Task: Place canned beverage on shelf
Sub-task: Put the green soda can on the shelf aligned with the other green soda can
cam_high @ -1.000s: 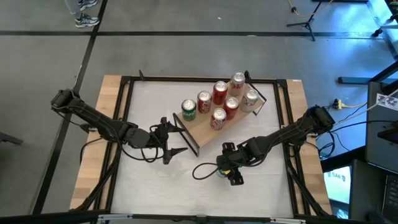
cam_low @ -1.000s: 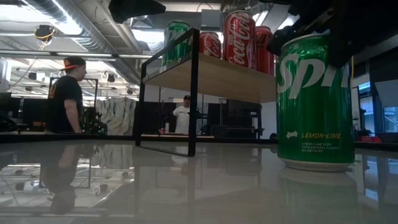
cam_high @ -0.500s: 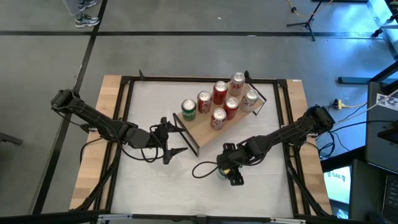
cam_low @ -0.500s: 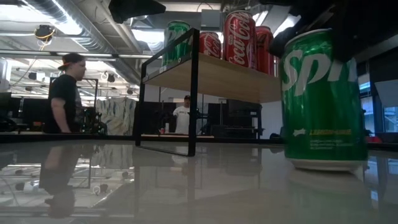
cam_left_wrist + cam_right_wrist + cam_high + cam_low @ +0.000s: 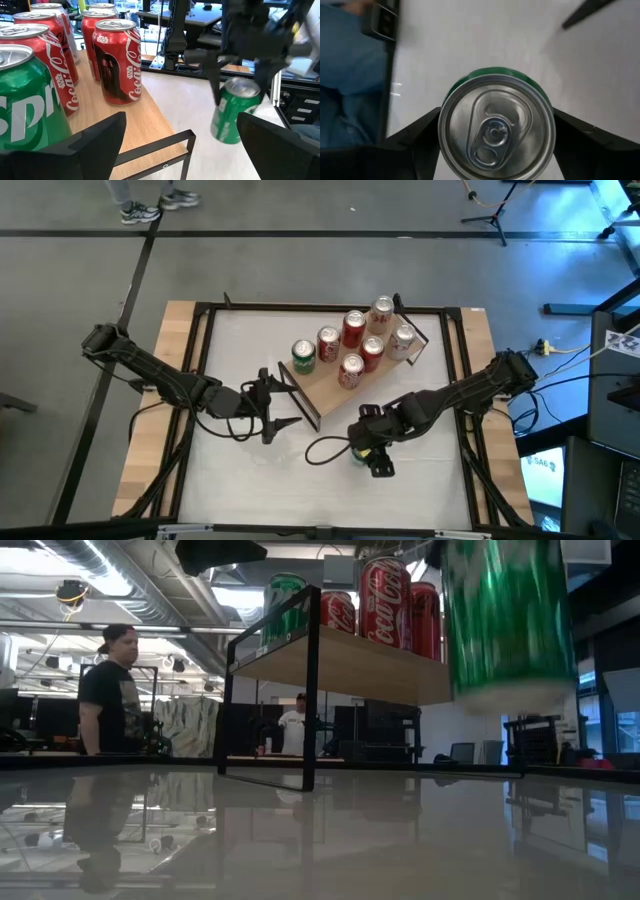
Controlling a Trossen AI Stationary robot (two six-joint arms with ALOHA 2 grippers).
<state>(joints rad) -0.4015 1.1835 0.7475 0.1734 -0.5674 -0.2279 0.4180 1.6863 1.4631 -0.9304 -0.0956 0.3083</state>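
A green canned beverage [image 5: 233, 114] hangs above the white table in my right gripper [image 5: 368, 454], near the table's front right; its silver top [image 5: 496, 131] fills the right wrist view. In the low view the can [image 5: 510, 620] floats beside the shelf [image 5: 340, 665]. The shelf [image 5: 322, 385], a light-wood plank on black frame ends, stands at the table's middle far side and carries several upright cans, one green [image 5: 303, 355] and the others red [image 5: 353, 329] or silver-white. My left gripper [image 5: 285, 406] waits open just left of the shelf's near end. My right gripper pinches the can between its two fingers, one on each side of the upper wall just under the top rim [image 5: 223, 102]. The fingers [image 5: 415, 145] come steeply from above, pointing down. The can hangs lifted clear of the table, top up and slightly tilted.
A black cable loop [image 5: 325, 450] hangs in the air beside the right gripper. The table's black frame [image 5: 200, 360] and wooden edges bound the white top. A person [image 5: 105, 690] stands in the room beyond the table.
My right gripper has gone up with the green can. The can stood on the table a second ago, tipped a little, and now hangs clear of the surface at about the height of the shelf's plank.
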